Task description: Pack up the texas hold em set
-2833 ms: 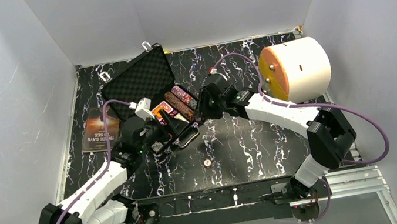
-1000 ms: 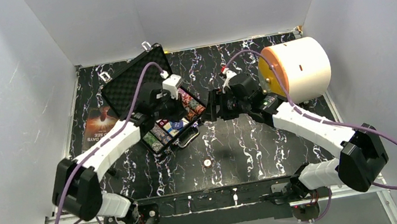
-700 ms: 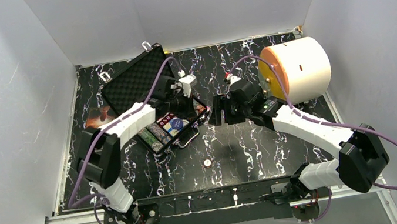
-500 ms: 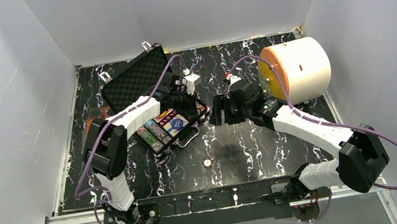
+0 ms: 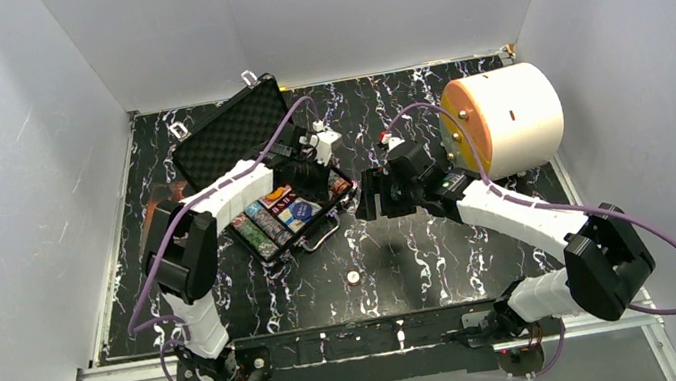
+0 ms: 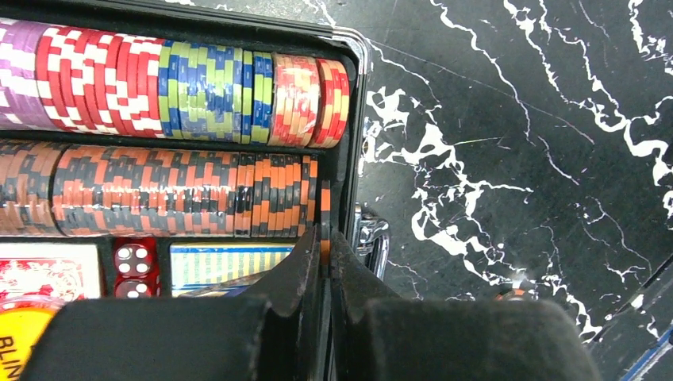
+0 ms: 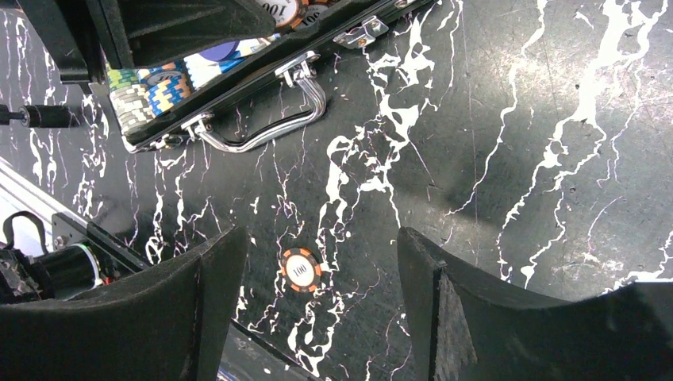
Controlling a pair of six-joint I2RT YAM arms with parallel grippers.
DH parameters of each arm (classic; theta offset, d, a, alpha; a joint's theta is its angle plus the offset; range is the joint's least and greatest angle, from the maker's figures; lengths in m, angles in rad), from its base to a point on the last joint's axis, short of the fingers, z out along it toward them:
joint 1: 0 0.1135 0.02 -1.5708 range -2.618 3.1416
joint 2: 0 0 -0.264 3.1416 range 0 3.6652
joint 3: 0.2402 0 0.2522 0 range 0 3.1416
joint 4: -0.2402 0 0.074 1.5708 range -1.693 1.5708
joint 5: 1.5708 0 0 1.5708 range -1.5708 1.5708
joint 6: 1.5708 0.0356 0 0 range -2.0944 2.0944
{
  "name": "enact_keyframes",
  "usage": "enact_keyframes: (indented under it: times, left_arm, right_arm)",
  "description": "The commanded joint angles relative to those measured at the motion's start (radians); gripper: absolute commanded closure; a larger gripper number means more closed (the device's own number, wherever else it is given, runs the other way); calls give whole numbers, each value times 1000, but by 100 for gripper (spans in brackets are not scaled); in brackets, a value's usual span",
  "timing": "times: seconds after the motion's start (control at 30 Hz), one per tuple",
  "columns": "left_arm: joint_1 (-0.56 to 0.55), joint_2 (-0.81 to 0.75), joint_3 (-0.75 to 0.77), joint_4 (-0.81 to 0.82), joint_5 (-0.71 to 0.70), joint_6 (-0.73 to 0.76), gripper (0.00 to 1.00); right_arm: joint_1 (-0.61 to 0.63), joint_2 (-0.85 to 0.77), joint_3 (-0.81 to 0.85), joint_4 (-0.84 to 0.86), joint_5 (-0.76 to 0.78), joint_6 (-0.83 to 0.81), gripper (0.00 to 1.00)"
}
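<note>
Since the earliest picture the left arm (image 5: 223, 189) has swung from the case's near-left side across to its far right end, and the right arm (image 5: 511, 212) has drawn back off the case to the right.

Low in the middle of the overhead view, a loose chip (image 5: 353, 276) marked 100 lies flat on the black marbled table (image 5: 445, 255), apart from everything else. The right gripper (image 7: 319, 234) hangs above it with its jaws wide and nothing in them; in its wrist view the chip shows in the gap, down on the table.

Just beyond, the chrome handle (image 7: 266, 131) lies against the front of the open case (image 6: 354, 143). Inside are rows of chips (image 6: 159, 79), red dice (image 6: 133, 260) and a card deck (image 6: 226, 258) partly hidden by the fingers. The left gripper (image 6: 324, 242) is pinched on an orange-and-black chip (image 6: 324, 210), held on edge at the right end of the matching row, beside the case wall.

The left arm covers the tray's far side. Behind it the foam-lined lid (image 5: 230, 136) stands open at upper left. A white cylinder (image 5: 515, 118) sits at upper right, and a booklet (image 5: 151, 213) at the left edge is mostly hidden by the arm.
</note>
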Motion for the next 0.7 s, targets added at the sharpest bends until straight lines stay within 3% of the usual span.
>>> enact_keyframes:
  times: [0.0, 0.13, 0.23, 0.43, 0.67]
  left_arm:
    - [-1, 11, 44, -58, -41, 33, 100]
    - [-2, 11, 47, -63, -79, 41, 87]
    - [-7, 13, 52, -62, -60, 39, 85]
    - [-8, -2, 66, -63, -53, 25, 70]
    - [-8, -61, 69, -21, -17, -19, 73]
  right_arm:
    - [-1, 4, 13, 60, -22, -2, 23]
    - [-1, 14, 14, 59, -28, 1, 23]
    - [-1, 19, 14, 61, -30, 3, 23]
    - [-1, 20, 15, 58, -30, 3, 23]
    - [-2, 8, 6, 56, -18, 3, 23]
